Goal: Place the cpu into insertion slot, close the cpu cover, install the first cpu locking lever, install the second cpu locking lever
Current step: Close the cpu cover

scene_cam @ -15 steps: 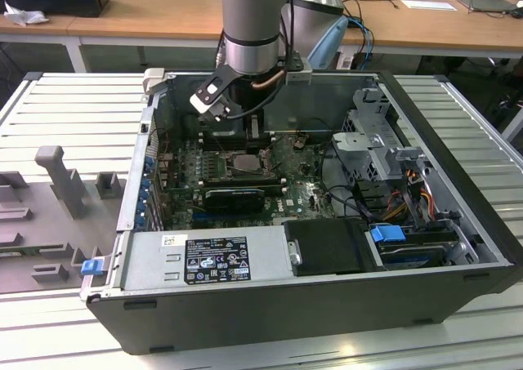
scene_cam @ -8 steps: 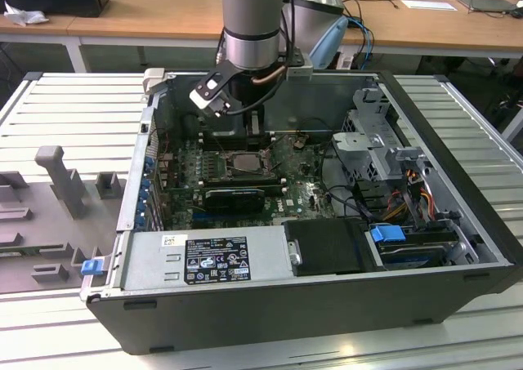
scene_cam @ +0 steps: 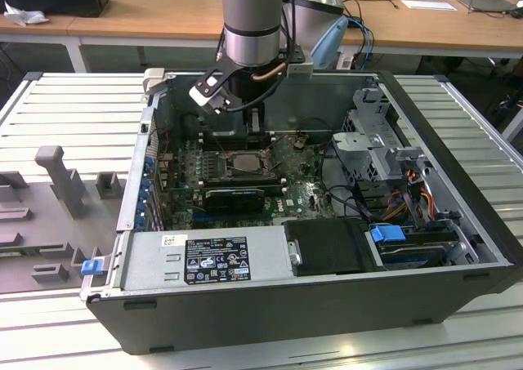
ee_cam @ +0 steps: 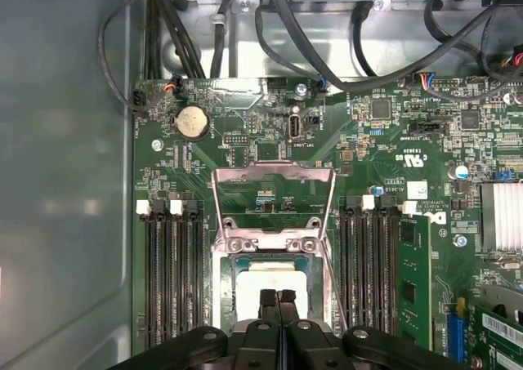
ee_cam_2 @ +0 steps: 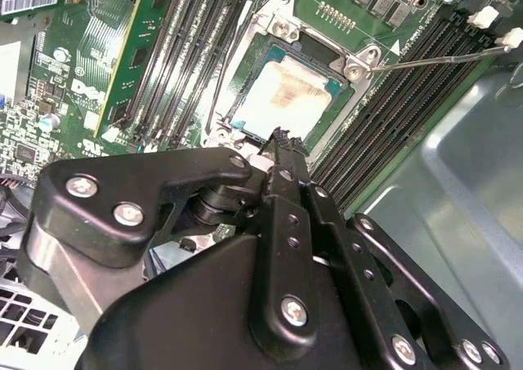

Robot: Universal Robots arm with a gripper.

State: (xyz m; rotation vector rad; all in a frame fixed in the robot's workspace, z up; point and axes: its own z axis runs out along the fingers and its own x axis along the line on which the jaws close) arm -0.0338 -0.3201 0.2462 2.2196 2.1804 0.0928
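The cpu (ee_cam: 274, 278) lies flat in the insertion slot (ee_cam: 225, 284), a pale square seen in both wrist views (ee_cam_2: 286, 99). Hinged back, the cpu cover (ee_cam: 274, 174) stands open beyond the slot, green board showing through its window. My gripper (ee_cam: 278, 298) hangs just above the cpu's near edge, fingers pressed together with nothing between them; its tip (ee_cam_2: 278, 135) shows over the chip. One thin wire lever (ee_cam_2: 433, 55) sticks out sideways from the slot, and another (ee_cam_2: 216, 76) runs along its side. In the exterior view the gripper (scene_cam: 252, 141) reaches into the case over the slot (scene_cam: 243, 162).
Long black memory slots (ee_cam: 167, 280) flank the socket on both sides. Black cables (ee_cam: 327, 51) loop beyond the board's edge. The case wall (ee_cam: 65, 182) rises close on one side. A drive cage (scene_cam: 376, 141) and power supply (scene_cam: 204, 260) fill the case around the board.
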